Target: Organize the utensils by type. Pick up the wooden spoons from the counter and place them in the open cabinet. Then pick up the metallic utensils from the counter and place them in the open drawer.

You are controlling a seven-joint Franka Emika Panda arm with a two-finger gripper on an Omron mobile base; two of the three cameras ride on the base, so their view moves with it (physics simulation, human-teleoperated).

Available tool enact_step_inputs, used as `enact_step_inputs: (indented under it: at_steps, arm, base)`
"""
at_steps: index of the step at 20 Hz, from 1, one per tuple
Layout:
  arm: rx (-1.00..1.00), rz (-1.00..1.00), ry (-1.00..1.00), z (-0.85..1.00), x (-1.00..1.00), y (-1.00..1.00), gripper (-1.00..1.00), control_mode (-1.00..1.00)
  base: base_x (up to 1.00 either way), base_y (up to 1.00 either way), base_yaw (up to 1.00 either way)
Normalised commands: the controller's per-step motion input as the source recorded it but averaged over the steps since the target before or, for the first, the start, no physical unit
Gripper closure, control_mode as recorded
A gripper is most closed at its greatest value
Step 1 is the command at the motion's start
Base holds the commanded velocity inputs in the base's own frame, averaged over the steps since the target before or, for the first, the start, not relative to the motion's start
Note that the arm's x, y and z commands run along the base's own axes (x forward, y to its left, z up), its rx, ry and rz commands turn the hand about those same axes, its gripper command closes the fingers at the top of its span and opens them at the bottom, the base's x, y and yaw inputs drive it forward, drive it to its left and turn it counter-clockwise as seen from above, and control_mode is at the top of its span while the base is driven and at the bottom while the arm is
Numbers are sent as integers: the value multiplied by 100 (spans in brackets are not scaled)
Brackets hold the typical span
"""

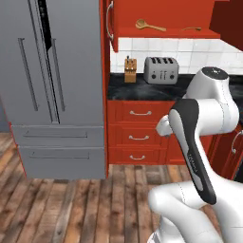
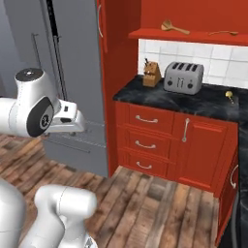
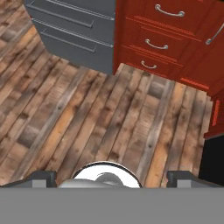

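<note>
Standing at the left, a grey fridge [image 1: 52,85] is seen beside the open red cabinet [image 2: 184,35], on whose shelf two wooden spoons [image 1: 149,25] are laid well apart, above the black bench [image 2: 184,99] that carries a silver toaster [image 2: 183,77] and a wooden knife block [image 2: 152,73]. A small gold-tinted piece [image 2: 230,95] is seen on the bench to the right of the toaster. The hand [image 3: 111,177] is held spread and empty over the wooden floor [image 3: 78,122], its fingertips [image 3: 41,178] set wide apart, facing the red drawer fronts [image 3: 162,41].
</note>
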Motion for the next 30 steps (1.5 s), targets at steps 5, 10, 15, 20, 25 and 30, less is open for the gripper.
enact_step_inputs:
  at_steps: [5, 10, 15, 20, 25, 30]
  arm:
    - [0, 0, 0, 0, 0, 0, -100, 100]
    - [0, 0, 0, 0, 0, 0, -100, 100]
    - [0, 0, 0, 0, 0, 0, -100, 100]
    - [0, 0, 0, 0, 0, 0, -100, 100]
    - [0, 0, 0, 0, 0, 0, -100, 100]
    - [0, 0, 0, 0, 0, 0, -100, 100]
  base:
    - [6, 0, -25]
    - [19, 6, -11]
    - [11, -3, -1]
    - [48, 0, 0]
    - [58, -4, -9]
    - [49, -22, -24]
